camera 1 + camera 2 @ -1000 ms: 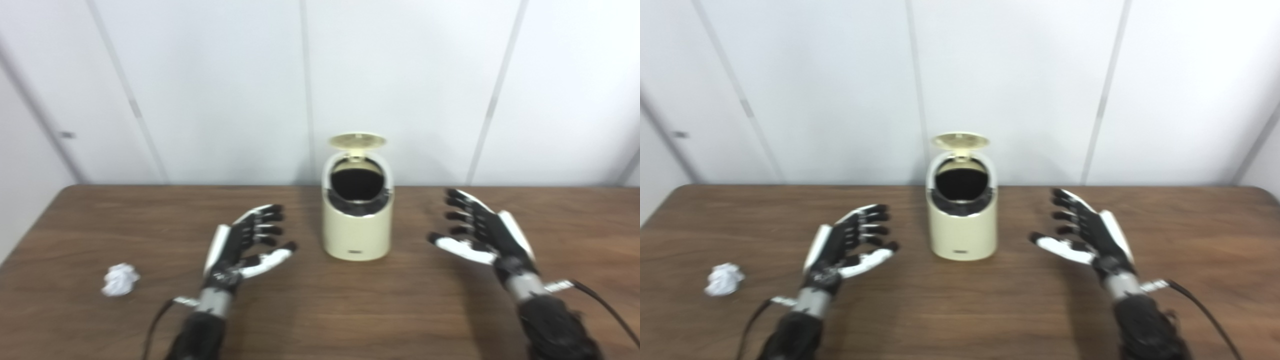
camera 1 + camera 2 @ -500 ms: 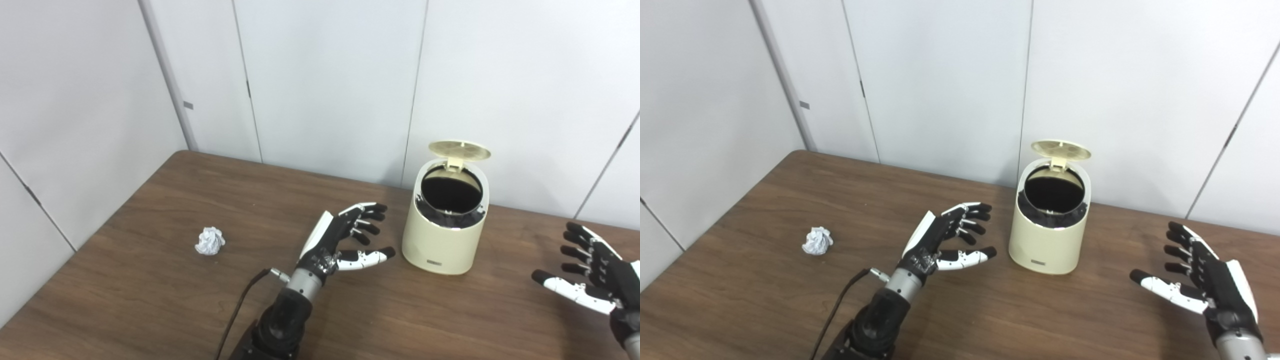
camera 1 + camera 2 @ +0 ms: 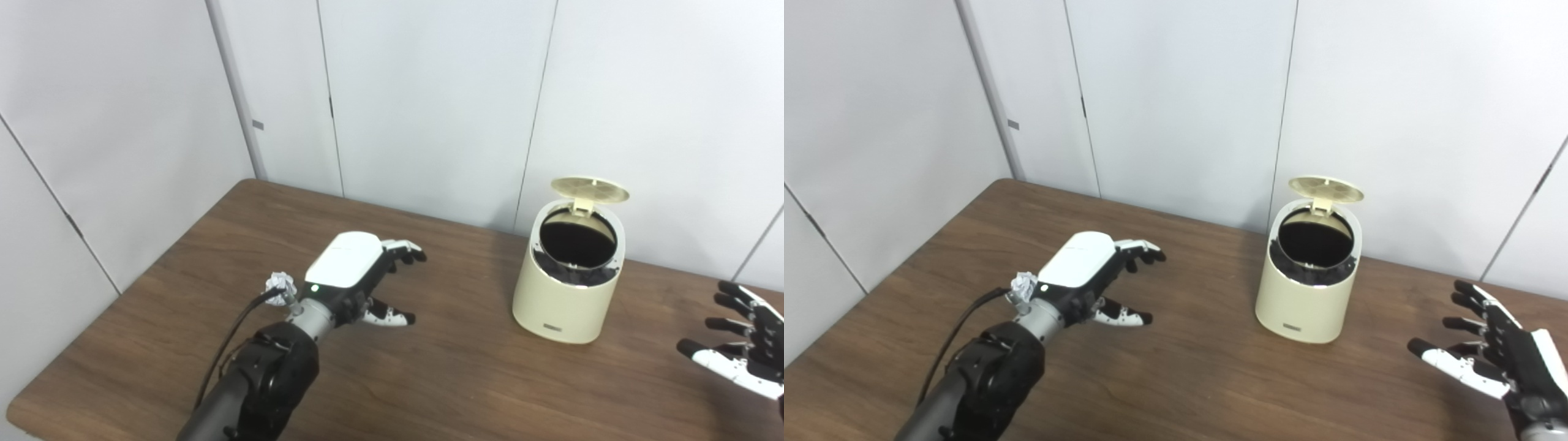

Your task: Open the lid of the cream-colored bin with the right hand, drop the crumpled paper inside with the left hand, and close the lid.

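The cream-colored bin (image 3: 569, 294) stands on the brown table (image 3: 453, 373) near the back wall, its round lid (image 3: 590, 189) tipped up and the dark inside showing. A crumpled white paper ball (image 3: 280, 284) lies on the table at the left, partly hidden behind my left wrist. My left hand (image 3: 361, 275) hovers palm down just right of the paper, fingers apart and holding nothing. My right hand (image 3: 1494, 361) is open at the far right, well clear of the bin.
White wall panels close the back and left sides of the table. A black cable (image 3: 236, 331) runs along my left forearm. The table's left edge (image 3: 122, 294) runs diagonally close to the paper.
The camera has swung left, shifting the whole scene. My left hand has turned palm down and moved left toward the paper ball. The bin's lid stays up, and my right hand stays open.
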